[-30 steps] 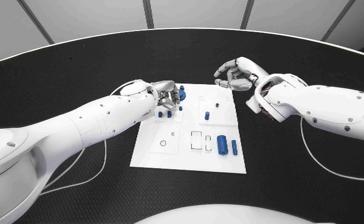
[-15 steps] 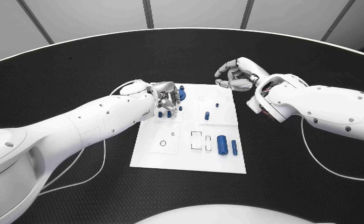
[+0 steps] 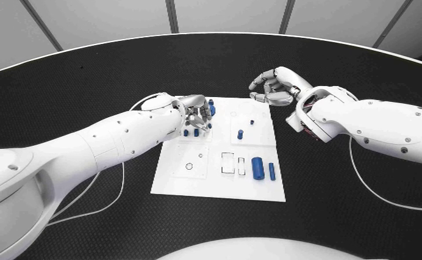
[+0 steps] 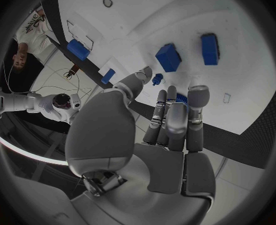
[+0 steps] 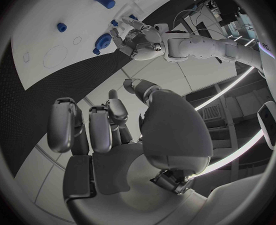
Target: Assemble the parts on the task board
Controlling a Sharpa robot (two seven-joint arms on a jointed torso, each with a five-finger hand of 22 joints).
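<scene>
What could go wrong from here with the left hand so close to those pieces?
1. The left hand works at the board's far left corner with its fingers among small blue parts; a small slip could knock one over or off the edge.
2. Its fingers hide whatever they touch in the head view, so a bad seating could go unseen.
3. The right hand hangs curled just beyond the board's far edge; a move toward the left hand could crowd it.

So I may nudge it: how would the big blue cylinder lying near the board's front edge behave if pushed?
The big blue cylinder lies on its side on the flat task board, so it would probably roll sideways. It looks rigid and light, perhaps smooth and slippery.
</scene>
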